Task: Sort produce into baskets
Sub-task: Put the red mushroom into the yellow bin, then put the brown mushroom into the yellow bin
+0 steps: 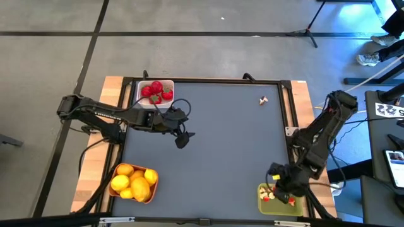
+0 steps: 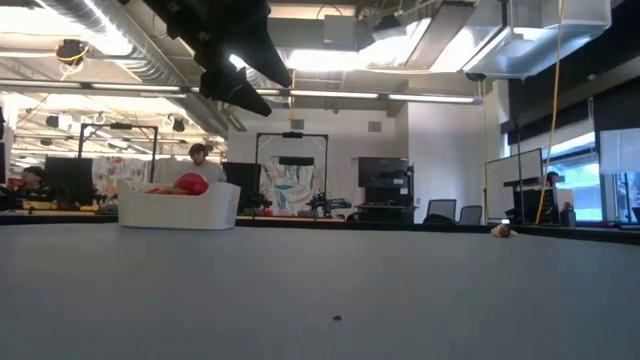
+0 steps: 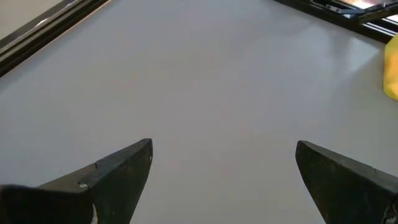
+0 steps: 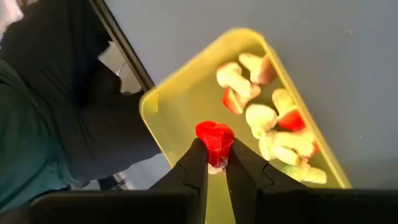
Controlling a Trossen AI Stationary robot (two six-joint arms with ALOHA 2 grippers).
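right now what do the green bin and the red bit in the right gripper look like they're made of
Green bin: likely moulded plastic, with a smooth, slightly glossy wall, rounded corners and a thin even rim. Red bit, pinched in the right gripper above the bin: probably plastic or rubber, with a solid colour, lumpy moulded shape and a soft sheen; which one is unclear.

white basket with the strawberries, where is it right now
In the high view the white basket sits at the table's far left corner, strawberries inside, with the open left gripper hovering just right of it.
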